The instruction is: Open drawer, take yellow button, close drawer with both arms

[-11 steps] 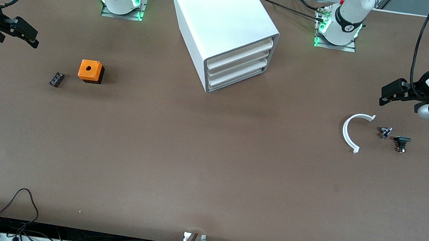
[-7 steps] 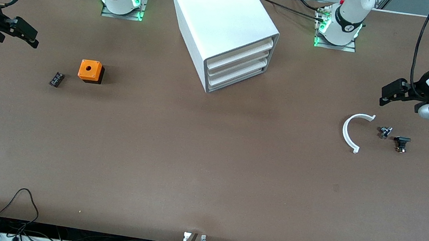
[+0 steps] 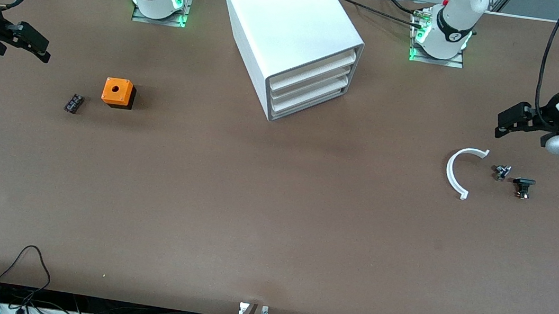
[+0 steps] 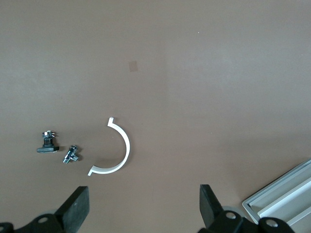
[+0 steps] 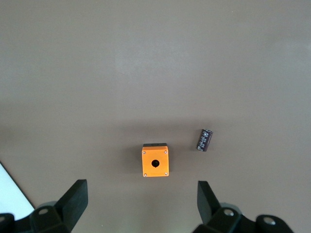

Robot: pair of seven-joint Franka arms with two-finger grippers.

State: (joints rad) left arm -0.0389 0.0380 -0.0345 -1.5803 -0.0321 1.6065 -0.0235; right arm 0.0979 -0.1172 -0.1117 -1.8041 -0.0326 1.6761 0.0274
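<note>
Start pose: top drawer (image 3: 314,64) shut, button unseen, presumably inside; left gripper (image 3: 509,123) and right gripper (image 3: 32,45) hang open at 3 and 9 o'clock of the cabinet (image 3: 289,35), leaving its front accessible.

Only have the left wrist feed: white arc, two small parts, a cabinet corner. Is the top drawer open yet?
Observer: No. The top drawer sits flush in the cabinet, like the two below it.
Operator: Right gripper?
Observer: The right gripper hangs over the right arm's end of the table, jaws open and empty.
Operator: Anything near it?
Observer: An orange cube with a hole, and a small black part beside it. No button in sight.
</note>
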